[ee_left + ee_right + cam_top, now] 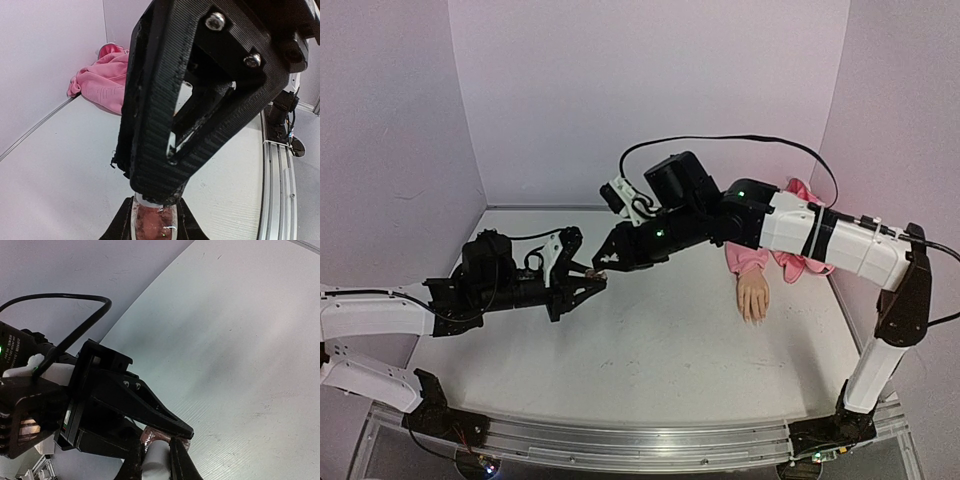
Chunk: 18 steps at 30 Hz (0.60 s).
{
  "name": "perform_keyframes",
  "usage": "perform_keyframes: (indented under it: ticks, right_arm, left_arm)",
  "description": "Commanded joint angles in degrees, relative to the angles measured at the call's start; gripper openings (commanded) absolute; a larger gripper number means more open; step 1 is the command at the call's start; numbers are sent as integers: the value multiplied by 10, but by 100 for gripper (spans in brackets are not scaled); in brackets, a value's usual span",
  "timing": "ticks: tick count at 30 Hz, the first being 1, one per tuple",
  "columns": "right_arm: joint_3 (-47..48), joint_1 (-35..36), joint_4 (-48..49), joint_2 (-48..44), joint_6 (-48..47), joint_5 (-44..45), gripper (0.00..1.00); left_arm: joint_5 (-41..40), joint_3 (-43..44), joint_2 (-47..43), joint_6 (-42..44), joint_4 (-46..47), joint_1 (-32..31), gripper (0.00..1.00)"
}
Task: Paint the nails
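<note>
Lilac walls box in a white counter (650, 350), and both arms meet above its left half. My left gripper (594, 276) is clamped on the small polish bottle (152, 222), whose pinkish glass shows between the fingers. My right gripper (606, 263) is pinched tight on the white cap (156, 459). The nails (754, 316) are well apart from all this. They sit at the fingertips of the mannequin hand (753, 295), which lies on the right side of the counter and pokes out of a pink sleeve (752, 258). They are too small for me to tell whether any polish is on them.

I judge the risk lies in unscrewing. If the left grip is weak, the bottle may turn with the cap, or slip and tip, spilling polish on the counter. If I pull the cap off at an angle, any brush under it could scrape the neck and drip on the way to the hand.
</note>
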Motion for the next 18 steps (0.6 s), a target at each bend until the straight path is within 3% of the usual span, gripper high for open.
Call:
perform_keyframes:
  ticks: [1,18]
  right_arm:
    - [-8,2,17,-51,-15,11,0]
    - [-23,25,8,-66,-165,-45,0]
  left_arm:
    - [-4,7,5,1,19,3,0]
    - [87,11,8,-1,15,3,0]
